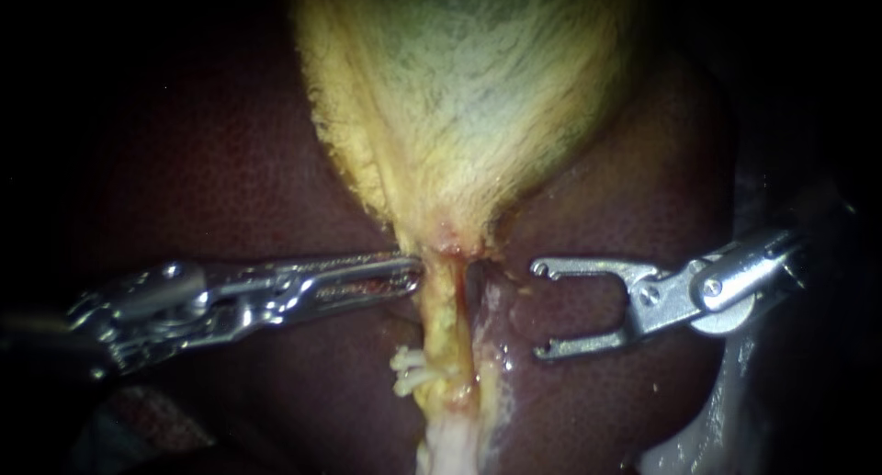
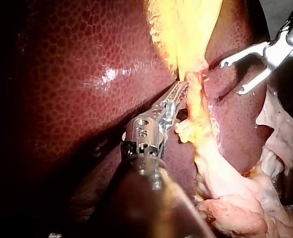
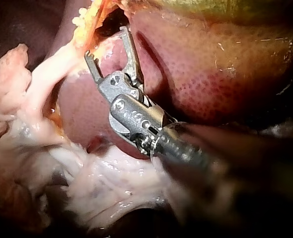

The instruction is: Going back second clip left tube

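**Open jaws stand off the left tube**

Nearest lies pale, ragged tissue (image 1: pixel 450 452). From it the yellow left tube (image 1: pixel 439 333) runs away over the dark liver (image 1: pixel 230 181), with a small whitish tuft on its left side. A paler strand (image 1: pixel 489 314) lies just beside it on the right.

My left instrument (image 1: pixel 415 275) reaches the top of the left tube. Its jaws are closed on the tube's edge, just under the gallbladder (image 1: pixel 459 89).

My right instrument (image 1: pixel 542 310) is on the other side, near the strand but apart from it. Its jaws are spread wide and hold nothing, with bare liver behind them.

Farthest, the gallbladder widens out, yellow along its rim and greenish in the middle.
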